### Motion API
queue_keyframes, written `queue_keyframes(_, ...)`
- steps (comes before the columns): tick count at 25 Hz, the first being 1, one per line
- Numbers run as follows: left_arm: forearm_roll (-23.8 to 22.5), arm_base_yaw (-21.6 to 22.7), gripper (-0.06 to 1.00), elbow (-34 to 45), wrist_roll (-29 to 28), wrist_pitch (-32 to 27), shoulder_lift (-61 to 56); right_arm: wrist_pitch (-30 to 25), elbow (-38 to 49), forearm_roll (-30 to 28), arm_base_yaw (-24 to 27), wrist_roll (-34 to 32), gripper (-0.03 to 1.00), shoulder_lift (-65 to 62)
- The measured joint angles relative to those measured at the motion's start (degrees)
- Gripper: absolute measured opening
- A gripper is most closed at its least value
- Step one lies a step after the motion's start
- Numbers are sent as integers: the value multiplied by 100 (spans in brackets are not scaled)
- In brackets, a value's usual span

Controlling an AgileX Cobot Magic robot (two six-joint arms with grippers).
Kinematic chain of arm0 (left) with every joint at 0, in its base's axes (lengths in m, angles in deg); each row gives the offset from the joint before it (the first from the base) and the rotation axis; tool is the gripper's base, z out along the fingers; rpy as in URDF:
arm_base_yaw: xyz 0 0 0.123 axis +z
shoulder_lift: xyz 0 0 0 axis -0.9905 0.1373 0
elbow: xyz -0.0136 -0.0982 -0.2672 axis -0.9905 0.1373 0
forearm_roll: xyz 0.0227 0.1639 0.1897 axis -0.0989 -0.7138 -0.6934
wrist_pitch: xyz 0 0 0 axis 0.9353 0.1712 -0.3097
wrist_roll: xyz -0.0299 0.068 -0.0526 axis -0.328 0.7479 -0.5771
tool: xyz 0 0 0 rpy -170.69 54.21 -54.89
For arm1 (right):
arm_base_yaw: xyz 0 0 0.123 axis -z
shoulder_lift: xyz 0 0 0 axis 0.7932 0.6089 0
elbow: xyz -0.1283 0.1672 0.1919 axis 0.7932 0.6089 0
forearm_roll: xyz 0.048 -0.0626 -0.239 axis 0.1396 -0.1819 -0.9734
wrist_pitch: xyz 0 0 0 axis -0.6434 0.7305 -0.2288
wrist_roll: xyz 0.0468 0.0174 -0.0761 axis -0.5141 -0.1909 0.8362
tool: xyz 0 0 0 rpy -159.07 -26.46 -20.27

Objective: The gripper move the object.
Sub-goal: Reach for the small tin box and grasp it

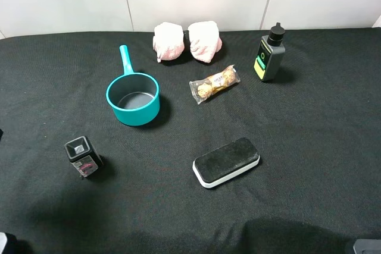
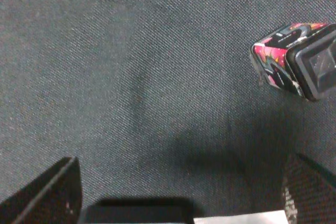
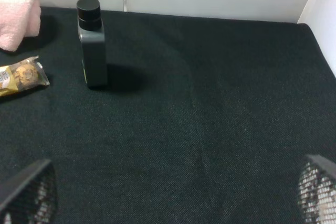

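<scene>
The object, a small black box (image 1: 82, 156) with red-pink side markings and a grey square top, stands upright on the black cloth at the front left. In the left wrist view the box (image 2: 294, 61) is ahead of the gripper and off to one side. My left gripper (image 2: 181, 192) is open and empty, a short way from the box and not touching it. In the high view at most its tip (image 1: 6, 243) shows at the left edge. My right gripper (image 3: 173, 198) is open and empty over bare cloth at the front right (image 1: 364, 246).
A teal pot (image 1: 133, 98) sits behind the box. Two pink cloths (image 1: 186, 41) lie at the back. A snack packet (image 1: 214, 84) and a black bottle (image 1: 270, 55) are at the back right, and a black-and-white eraser (image 1: 226, 162) is front centre.
</scene>
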Motion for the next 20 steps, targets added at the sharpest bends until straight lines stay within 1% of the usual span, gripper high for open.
queue_keyframes(7, -26, 0, 76, 0, 75, 464, 434, 0, 0, 0, 0, 0, 69, 0)
queue_keyframes(15, -34, -6, 76, 0, 478, 761, 809, 0, 0, 0, 0, 0, 69, 0)
queue_keyframes(20, -40, -218, 76, 0, 698, 955, 1129, 0, 0, 0, 0, 0, 69, 0)
